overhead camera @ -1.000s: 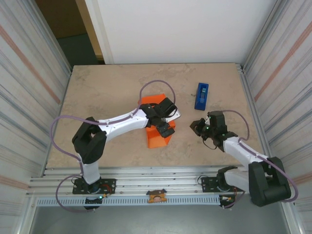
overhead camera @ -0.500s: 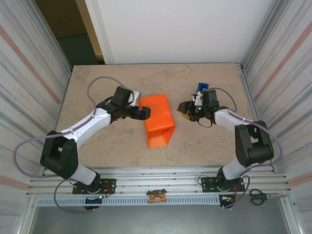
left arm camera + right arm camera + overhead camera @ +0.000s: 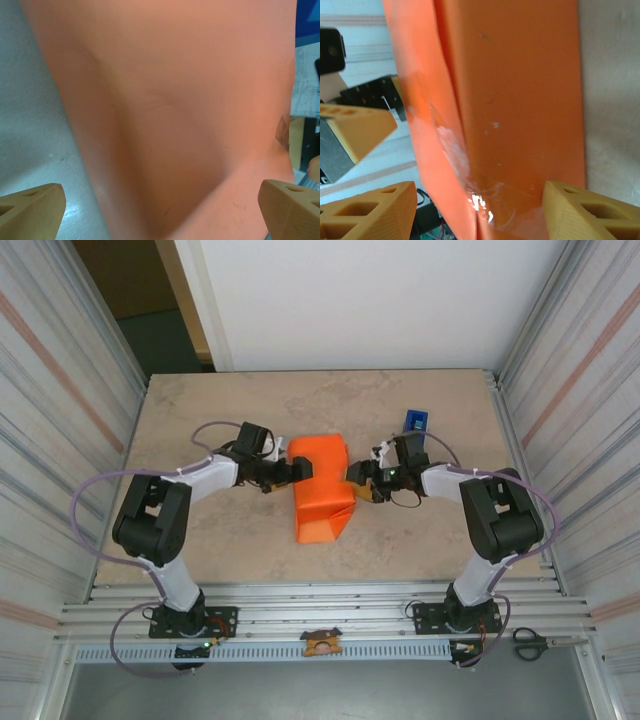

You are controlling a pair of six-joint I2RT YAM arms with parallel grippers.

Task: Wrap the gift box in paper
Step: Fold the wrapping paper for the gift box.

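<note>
Paper point(image 3: 322, 492) bundle — left end effector point(image 3: 298, 471), right end effector point(image 3: 357, 479) flanking, jaws spread

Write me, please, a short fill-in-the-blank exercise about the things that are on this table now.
1. The wrapped box lies ____ the left fingers and the right fingers.
2. The paper that covers it is ____ in colour.
3. The tape dispenser is ____ in colour.
4. The scissors lie beside the base of the ____ arm.

Missing words: between; orange; blue; right.
</note>
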